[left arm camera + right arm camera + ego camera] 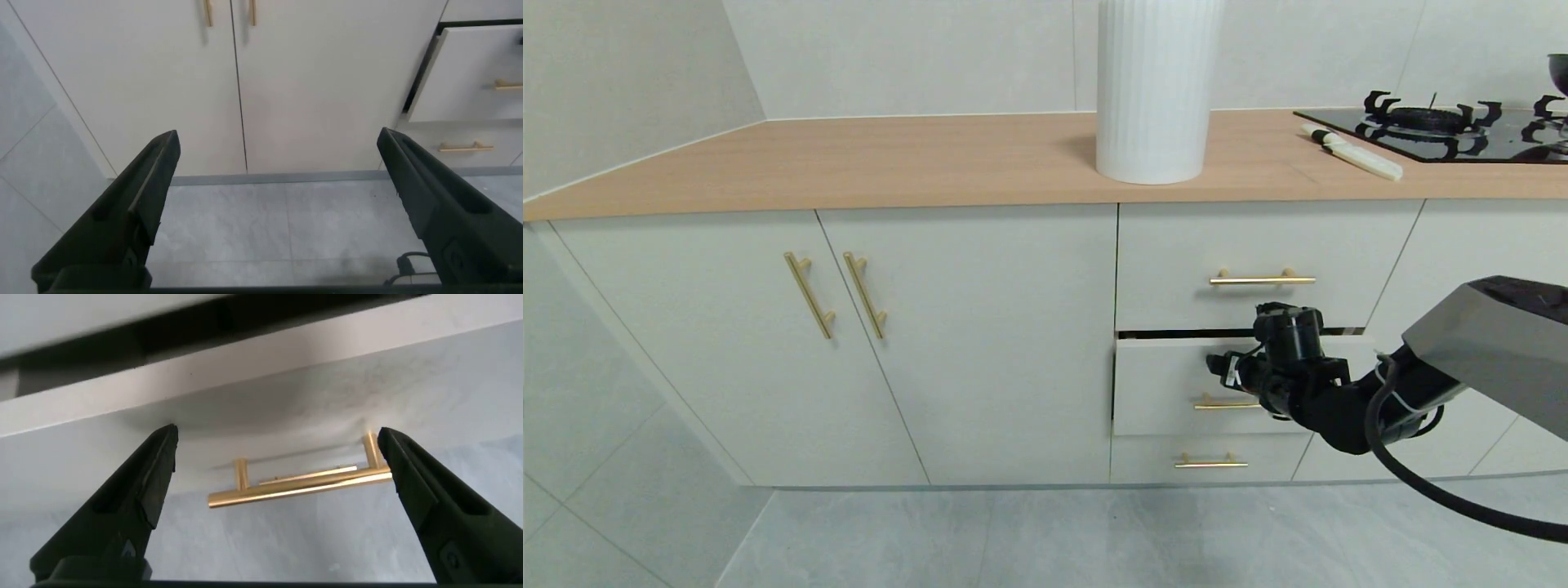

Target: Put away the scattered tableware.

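Knife (1352, 152): pale blade and pale handle, lying flat on the wooden countertop (890, 159) at far right, just beside the near-left corner of the black gas hob (1445, 126), tilted diagonally to the counter edge. A tall white ribbed vase (1153, 90) is standing upright left of the knife, well apart from it. Below the counter, the middle drawer (1168, 384) of the three-drawer stack is sitting slightly pulled out, a dark gap showing along its top edge; the top drawer (1258, 245) and bottom drawer (1209, 463) are sitting flush. Right gripper (1233, 371) is hovering just in front of the middle drawer's brass bar handle (302, 483); its fingers are spread wide, holding nothing, and in the wrist view the handle is lying between them, apart from both. The right arm is covering the right end of that handle in the head view. Left gripper (278, 139) is likewise spread wide and holding nothing, facing the grey tiled floor (278, 220) before the double cabinet doors (849, 343), left of the drawers.
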`<state>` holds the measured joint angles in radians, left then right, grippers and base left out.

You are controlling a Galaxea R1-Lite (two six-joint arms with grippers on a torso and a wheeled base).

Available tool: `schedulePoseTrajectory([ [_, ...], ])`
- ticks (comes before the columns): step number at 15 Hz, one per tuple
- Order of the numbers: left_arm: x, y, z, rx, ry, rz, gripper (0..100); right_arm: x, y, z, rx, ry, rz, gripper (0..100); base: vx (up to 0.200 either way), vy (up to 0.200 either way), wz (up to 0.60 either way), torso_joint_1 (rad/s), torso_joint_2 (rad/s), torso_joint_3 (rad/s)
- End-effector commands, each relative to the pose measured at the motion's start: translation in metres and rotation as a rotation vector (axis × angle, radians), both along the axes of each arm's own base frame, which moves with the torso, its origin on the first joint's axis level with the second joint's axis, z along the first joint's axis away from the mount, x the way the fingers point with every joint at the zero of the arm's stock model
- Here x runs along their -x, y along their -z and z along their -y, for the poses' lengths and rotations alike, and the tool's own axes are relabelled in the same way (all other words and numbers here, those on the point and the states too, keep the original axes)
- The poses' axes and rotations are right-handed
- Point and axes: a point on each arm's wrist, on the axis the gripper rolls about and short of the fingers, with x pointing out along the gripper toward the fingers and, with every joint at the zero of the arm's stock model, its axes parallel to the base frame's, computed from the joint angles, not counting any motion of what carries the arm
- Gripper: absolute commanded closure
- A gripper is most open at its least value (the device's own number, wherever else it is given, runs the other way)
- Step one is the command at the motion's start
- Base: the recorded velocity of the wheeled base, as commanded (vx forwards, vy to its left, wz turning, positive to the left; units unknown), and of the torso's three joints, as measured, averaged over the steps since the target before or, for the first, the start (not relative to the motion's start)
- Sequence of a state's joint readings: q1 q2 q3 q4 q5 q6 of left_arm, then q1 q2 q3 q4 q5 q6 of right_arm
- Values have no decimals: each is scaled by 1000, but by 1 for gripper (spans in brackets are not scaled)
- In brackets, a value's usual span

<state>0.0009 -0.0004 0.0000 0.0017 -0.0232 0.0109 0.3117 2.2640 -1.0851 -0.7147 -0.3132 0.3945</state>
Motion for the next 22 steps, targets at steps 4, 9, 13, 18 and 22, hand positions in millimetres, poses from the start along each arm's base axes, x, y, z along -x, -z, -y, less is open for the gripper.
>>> schedulePoseTrajectory([
  [4,0,0,0,0,-1,0,0,-16,11,6,4,52,23,0,0,0,0,0,0,0],
  [9,0,0,0,0,-1,0,0,-29,11,12,-8,86,84,0,0,0,0,0,0,0],
  [13,0,0,0,0,-1,0,0,-31,10,14,-7,104,96,0,0,0,0,0,0,0],
  [18,0,0,0,0,-1,0,0,-11,-11,17,-3,83,91,0,0,0,0,0,0,0],
  [22,0,0,0,0,-1,0,0,58,-81,32,133,6,144,0,0,0,0,0,0,0],
])
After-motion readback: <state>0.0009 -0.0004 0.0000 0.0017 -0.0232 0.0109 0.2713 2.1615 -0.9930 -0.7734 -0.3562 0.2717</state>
